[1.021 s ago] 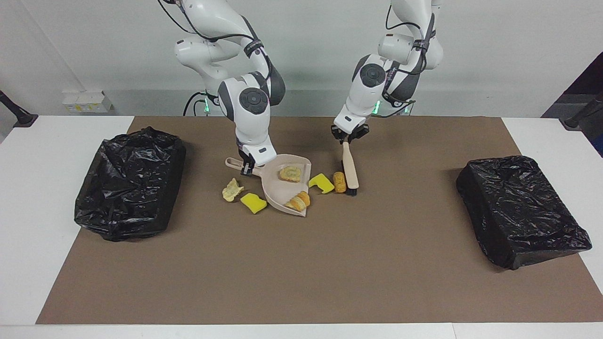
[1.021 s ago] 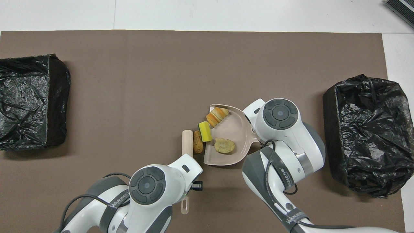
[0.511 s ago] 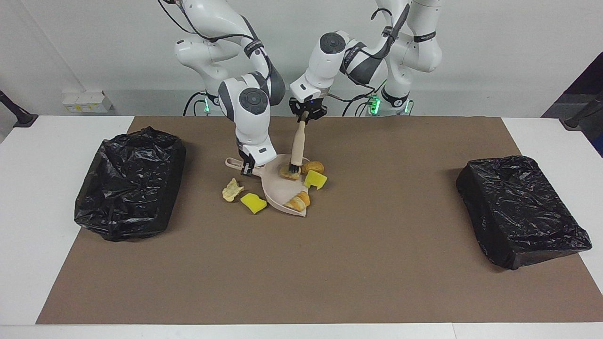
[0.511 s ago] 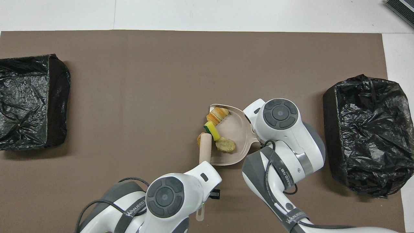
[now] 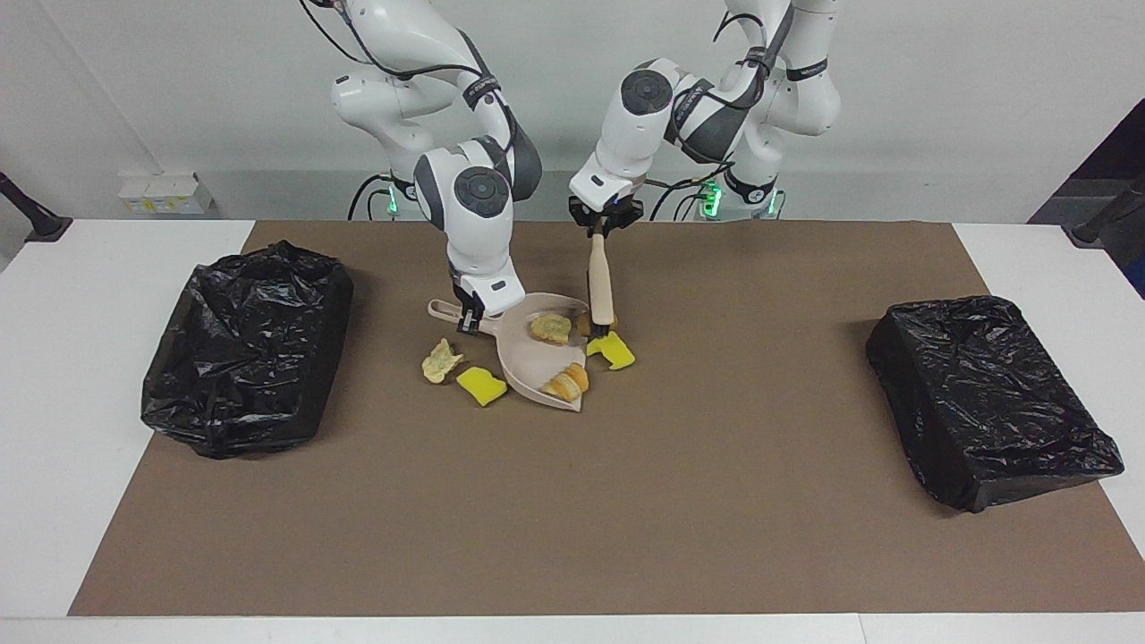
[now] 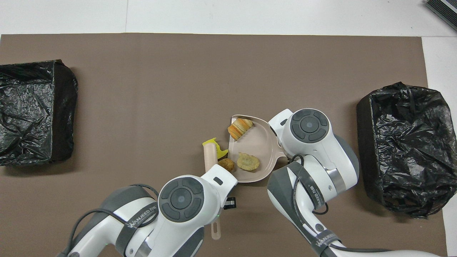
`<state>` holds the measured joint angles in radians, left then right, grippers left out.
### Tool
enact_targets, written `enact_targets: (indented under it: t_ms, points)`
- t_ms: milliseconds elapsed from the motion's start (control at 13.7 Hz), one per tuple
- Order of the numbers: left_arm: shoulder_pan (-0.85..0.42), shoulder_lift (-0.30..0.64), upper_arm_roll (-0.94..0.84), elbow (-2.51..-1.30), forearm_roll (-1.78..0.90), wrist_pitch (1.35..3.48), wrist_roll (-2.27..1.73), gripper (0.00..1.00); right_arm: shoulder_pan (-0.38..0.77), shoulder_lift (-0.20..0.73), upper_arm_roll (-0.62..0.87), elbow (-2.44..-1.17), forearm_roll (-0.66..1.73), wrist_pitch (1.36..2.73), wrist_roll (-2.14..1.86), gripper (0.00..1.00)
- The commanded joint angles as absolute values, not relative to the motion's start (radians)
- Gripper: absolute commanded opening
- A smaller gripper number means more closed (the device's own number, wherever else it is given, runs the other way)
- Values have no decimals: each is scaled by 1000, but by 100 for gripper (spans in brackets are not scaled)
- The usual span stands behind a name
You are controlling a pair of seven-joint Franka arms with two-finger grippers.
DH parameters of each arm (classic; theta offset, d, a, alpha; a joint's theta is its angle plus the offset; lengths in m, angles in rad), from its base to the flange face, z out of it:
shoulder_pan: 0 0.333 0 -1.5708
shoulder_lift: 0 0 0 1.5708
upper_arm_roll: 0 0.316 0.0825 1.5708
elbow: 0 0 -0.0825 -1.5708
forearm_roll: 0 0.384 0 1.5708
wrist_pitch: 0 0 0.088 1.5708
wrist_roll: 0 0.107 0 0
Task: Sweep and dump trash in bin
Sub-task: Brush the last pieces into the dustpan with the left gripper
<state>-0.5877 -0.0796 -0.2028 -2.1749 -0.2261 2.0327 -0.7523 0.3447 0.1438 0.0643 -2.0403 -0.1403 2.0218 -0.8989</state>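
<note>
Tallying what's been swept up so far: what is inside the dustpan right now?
In the beige dustpan lie a striped orange bread lump and a flatter tan lump. A third brown lump sits at its open edge. The right arm covers the pan's handle end.

Dustpan (image 5: 537, 358) mid mat (image 5: 626, 519) on tabletop (image 5: 54, 402), its handle twd right arm's end. In pan: 2 trash lumps (image 5: 552, 328), one nearer robots, other (image 5: 567, 383) at edge farther from them. Brush (image 5: 601, 286) tilted, tip lifted above mat just beside pan mouth, by a lump (image 5: 586, 324) & sponge (image 5: 612, 351). 2 more pieces (image 5: 442, 360) (image 5: 481, 385) on mat beside pan, right-arm side. Bin (image 5: 246, 344) at right arm's end, 2nd bin (image 5: 988, 398) at left arm's end, both well apart from pan
</note>
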Motion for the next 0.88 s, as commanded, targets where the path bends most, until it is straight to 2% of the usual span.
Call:
enact_targets:
  t_ms: [0, 292, 365, 584, 802]
  points:
    - [-502, -74, -213, -2171, -167, 2019, -819, 0, 336, 147, 72, -2048, -124, 2043, -899, 0]
    - [-459, -66, -215, -2239, -167, 2061, -743, 0, 336, 147, 72, -2048, -124, 2043, -899, 0]
    - [-468, -63, -216, -2256, -169, 2098, -739, 0, 334, 147, 71, -2048, -124, 2043, -899, 0]
    - [-528, 36, -219, -2243, -178, 2227, -717, 0, 336, 147, 71, -2048, -124, 2043, -897, 0]
    - [-587, 71, -225, -2218, -184, 2292, -689, 0, 334, 147, 71, -2048, -124, 2042, -897, 0]
